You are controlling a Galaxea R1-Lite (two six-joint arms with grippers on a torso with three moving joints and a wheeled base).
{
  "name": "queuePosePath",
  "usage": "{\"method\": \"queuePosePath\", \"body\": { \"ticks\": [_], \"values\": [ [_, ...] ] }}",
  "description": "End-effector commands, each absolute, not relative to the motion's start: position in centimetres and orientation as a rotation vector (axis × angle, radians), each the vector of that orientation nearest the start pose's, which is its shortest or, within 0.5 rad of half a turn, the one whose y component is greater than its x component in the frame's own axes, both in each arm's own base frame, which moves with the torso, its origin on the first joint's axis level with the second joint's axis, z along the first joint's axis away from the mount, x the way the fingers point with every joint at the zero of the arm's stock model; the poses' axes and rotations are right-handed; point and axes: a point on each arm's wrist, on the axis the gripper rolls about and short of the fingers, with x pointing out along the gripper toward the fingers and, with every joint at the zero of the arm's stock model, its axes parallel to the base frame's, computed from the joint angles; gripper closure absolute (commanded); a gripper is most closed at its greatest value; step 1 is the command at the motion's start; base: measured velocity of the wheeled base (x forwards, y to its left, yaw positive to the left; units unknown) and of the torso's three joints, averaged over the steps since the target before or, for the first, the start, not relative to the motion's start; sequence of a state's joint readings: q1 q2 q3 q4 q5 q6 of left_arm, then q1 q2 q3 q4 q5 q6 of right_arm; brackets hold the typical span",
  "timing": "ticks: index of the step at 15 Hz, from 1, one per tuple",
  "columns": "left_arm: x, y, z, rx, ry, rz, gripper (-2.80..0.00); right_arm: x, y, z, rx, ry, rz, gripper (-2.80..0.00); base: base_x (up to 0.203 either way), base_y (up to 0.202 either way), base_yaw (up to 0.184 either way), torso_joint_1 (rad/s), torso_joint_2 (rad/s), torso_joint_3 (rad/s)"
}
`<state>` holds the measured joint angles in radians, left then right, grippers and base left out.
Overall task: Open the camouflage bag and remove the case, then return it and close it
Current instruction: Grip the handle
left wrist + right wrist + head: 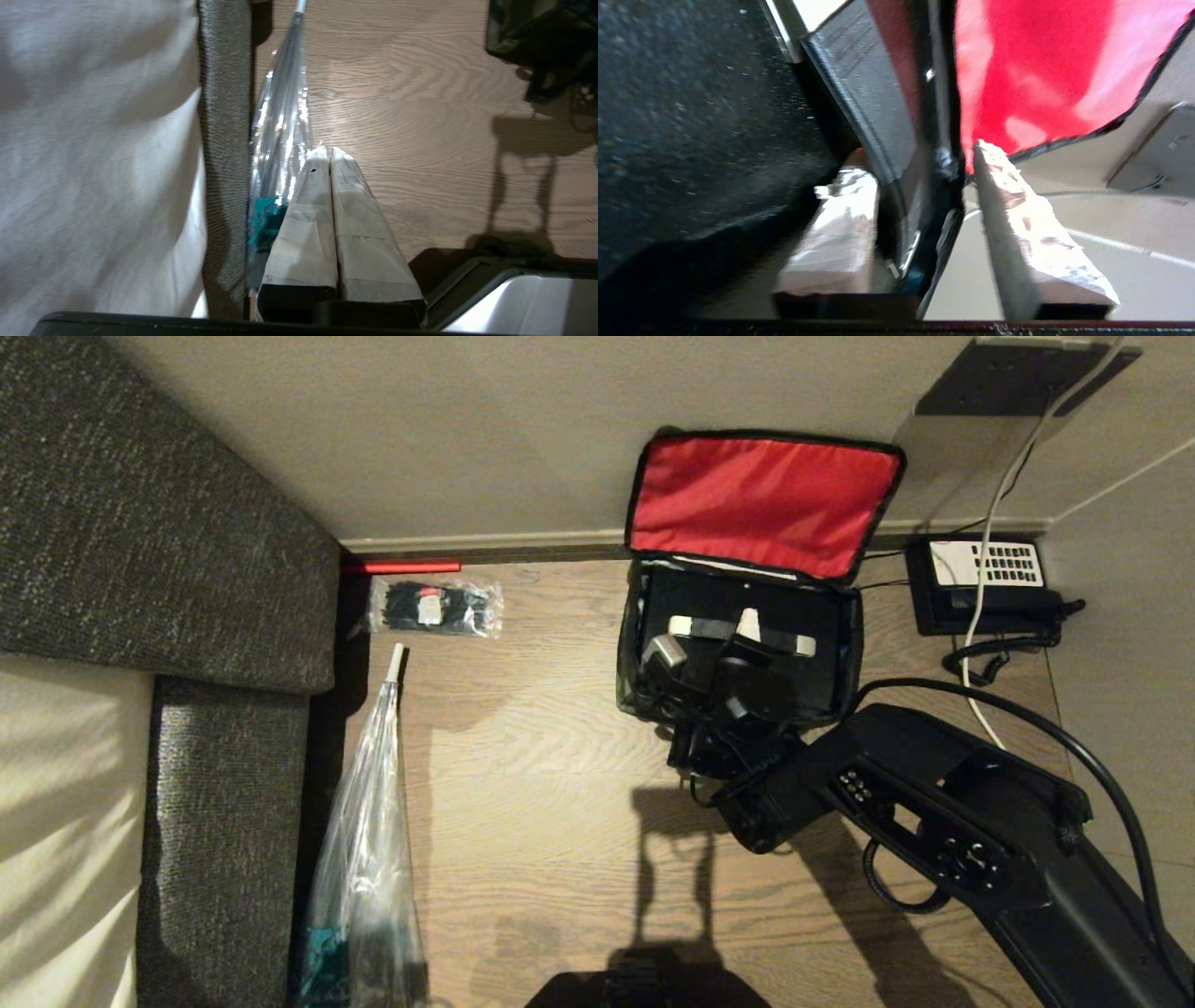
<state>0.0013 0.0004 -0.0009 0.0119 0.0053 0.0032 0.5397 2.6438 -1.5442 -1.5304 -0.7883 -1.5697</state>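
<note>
Red lining is shown on the lid of the camouflage bag (738,644), which is folded back against the wall, and the bag itself is seen standing open on the wooden floor (523,756). Inside it the case (747,649) is lodged, its handle (742,633) with pale ends lying parallel to the lid's hinge line. The right gripper (695,658) is reached into the bag's near-left part from the front, at the handle's middle. In the right wrist view its jaws are seen apart, one taped finger (840,233) inside and the other outside a thin black edge next to the lid, which is not clamped. The handle is judged to lie at the jaws. The left gripper (327,224) is parked with jaws together, well apart from the bag, beside a clear wrapped umbrella (280,130); the right arm is the nearer.
</note>
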Motion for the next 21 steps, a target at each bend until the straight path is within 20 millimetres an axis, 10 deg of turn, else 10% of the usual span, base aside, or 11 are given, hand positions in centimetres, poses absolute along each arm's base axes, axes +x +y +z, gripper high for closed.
{"method": "queuePosePath", "body": {
  "ticks": [1, 21],
  "values": [
    [-2.3, 0.0, 7.5, 0.003, 0.011, 0.008, 0.0, 43.5, 23.4, 6.1, -1.324, -0.078, -0.42, -2.8, 0.0, 0.0, 0.0, 0.0, 0.0, 0.0],
    [-2.3, 0.0, 7.4, 0.003, 0.012, 0.008, 0.0, 47.3, 20.5, 9.3, -1.361, -0.142, -0.476, -2.8, 0.0, 0.0, 0.0, 0.0, 0.0, 0.0]
  ]
}}
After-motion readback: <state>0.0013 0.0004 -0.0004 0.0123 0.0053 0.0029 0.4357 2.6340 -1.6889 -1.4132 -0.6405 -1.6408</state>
